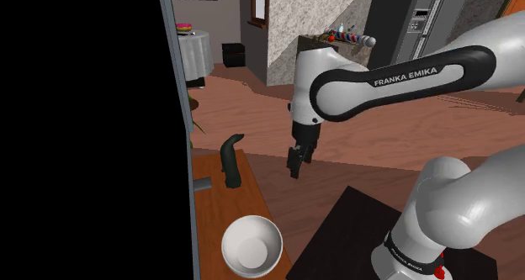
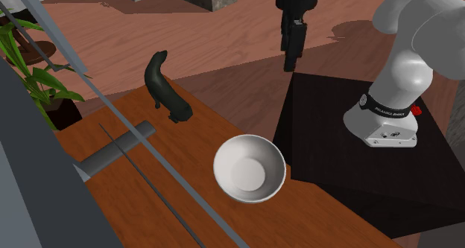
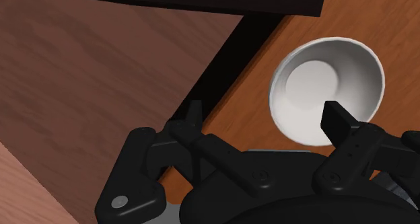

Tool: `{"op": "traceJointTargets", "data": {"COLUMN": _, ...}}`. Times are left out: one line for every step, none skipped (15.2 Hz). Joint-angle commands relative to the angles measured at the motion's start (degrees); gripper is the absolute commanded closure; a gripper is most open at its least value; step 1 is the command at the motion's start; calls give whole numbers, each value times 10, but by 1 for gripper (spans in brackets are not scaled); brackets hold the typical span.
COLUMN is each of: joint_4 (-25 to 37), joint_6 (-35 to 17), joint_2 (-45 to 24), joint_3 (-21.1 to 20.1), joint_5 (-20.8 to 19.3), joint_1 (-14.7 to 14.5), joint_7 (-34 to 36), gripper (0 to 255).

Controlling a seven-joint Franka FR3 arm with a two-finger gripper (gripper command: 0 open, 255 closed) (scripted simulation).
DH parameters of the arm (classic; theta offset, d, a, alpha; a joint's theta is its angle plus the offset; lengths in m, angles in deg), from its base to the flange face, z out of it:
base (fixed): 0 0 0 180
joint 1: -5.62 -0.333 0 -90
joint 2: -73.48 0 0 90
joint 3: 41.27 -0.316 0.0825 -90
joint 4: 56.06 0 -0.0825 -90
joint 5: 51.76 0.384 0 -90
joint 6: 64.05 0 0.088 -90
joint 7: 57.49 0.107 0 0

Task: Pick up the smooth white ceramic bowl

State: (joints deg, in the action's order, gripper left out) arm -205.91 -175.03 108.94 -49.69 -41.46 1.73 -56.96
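A pure black area (image 1: 88, 135) takes up the shoulder view's whole left side, beside a reddish wood-plank floor (image 1: 252, 110) that runs back toward grey stone walls. The white Franka arm with dark joints (image 1: 395, 81) reaches from the shoulder view's lower right up and to the left, rising from a black box stand (image 2: 335, 168). Just beside the stand is a brown wooden tabletop (image 2: 179, 202). The smooth white round bowl (image 2: 249, 168) sits upright and empty on this tabletop, near the edge closest to the stand. Farther along the table, well apart from the bowl, a dark curved animal-shaped figurine (image 2: 165, 91) stands with its head raised. A flat grey bar (image 2: 112, 153) lies on the table near the second exterior view's left, and a green leafy plant (image 2: 33, 79) stands beyond it on the floor. The all-black two-finger gripper (image 1: 294, 169) hangs in the air, pointing down over the floor beside the table, well above and apart from the bowl. In the wrist view its fingers (image 3: 334, 122) stand wide apart with nothing showing between them but table and the bowl's left part; one fingertip overlaps the bowl's rim in that view, without touching it.
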Motion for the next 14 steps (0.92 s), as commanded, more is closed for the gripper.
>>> {"op": "traceJointTargets", "data": {"joint_4": -10, "joint_6": -49, "joint_2": -36, "joint_3": -11, "joint_5": 10, "joint_1": -5, "joint_7": 4, "gripper": 0}}
{"op": "traceJointTargets", "data": {"joint_4": -16, "joint_6": -73, "joint_2": -51, "joint_3": -16, "joint_5": 14, "joint_1": -8, "joint_7": 4, "gripper": 0}}
{"op": "traceJointTargets", "data": {"joint_4": -22, "joint_6": -97, "joint_2": -68, "joint_3": -21, "joint_5": 18, "joint_1": -10, "joint_7": 5, "gripper": 0}}
{"op": "traceJointTargets", "data": {"joint_4": -26, "joint_6": -121, "joint_2": -87, "joint_3": -25, "joint_5": 22, "joint_1": -13, "joint_7": 6, "gripper": 0}}
{"op": "traceJointTargets", "data": {"joint_4": -30, "joint_6": -145, "joint_2": -106, "joint_3": -30, "joint_5": 26, "joint_1": -15, "joint_7": 6, "gripper": 0}}
{"op": "traceJointTargets", "data": {"joint_4": -33, "joint_6": -169, "joint_2": -126, "joint_3": -34, "joint_5": 29, "joint_1": -17, "joint_7": 7, "gripper": 0}}
{"op": "traceJointTargets", "data": {"joint_4": -35, "joint_6": -193, "joint_2": -147, "joint_3": -39, "joint_5": 33, "joint_1": -19, "joint_7": 7, "gripper": 0}}
{"op": "traceJointTargets", "data": {"joint_4": -36, "joint_6": -217, "joint_2": -169, "joint_3": -43, "joint_5": 36, "joint_1": -21, "joint_7": 8, "gripper": 0}}
{"op": "traceJointTargets", "data": {"joint_4": -35, "joint_6": -241, "joint_2": -192, "joint_3": -47, "joint_5": 38, "joint_1": -23, "joint_7": 9, "gripper": 0}}
{"op": "traceJointTargets", "data": {"joint_4": -34, "joint_6": -265, "joint_2": -215, "joint_3": -52, "joint_5": 40, "joint_1": -25, "joint_7": 9, "gripper": 0}}
{"op": "traceJointTargets", "data": {"joint_4": -32, "joint_6": -288, "joint_2": -239, "joint_3": -56, "joint_5": 41, "joint_1": -27, "joint_7": 11, "gripper": 0}}
{"op": "traceJointTargets", "data": {"joint_4": -29, "joint_6": -311, "joint_2": -264, "joint_3": -59, "joint_5": 42, "joint_1": -28, "joint_7": 12, "gripper": 0}}
{"op": "traceJointTargets", "data": {"joint_4": -25, "joint_6": -333, "joint_2": -289, "joint_3": -63, "joint_5": 42, "joint_1": -30, "joint_7": 14, "gripper": 0}}
{"op": "traceJointTargets", "data": {"joint_4": -20, "joint_6": -355, "joint_2": -315, "joint_3": -66, "joint_5": 41, "joint_1": -31, "joint_7": 16, "gripper": 0}}
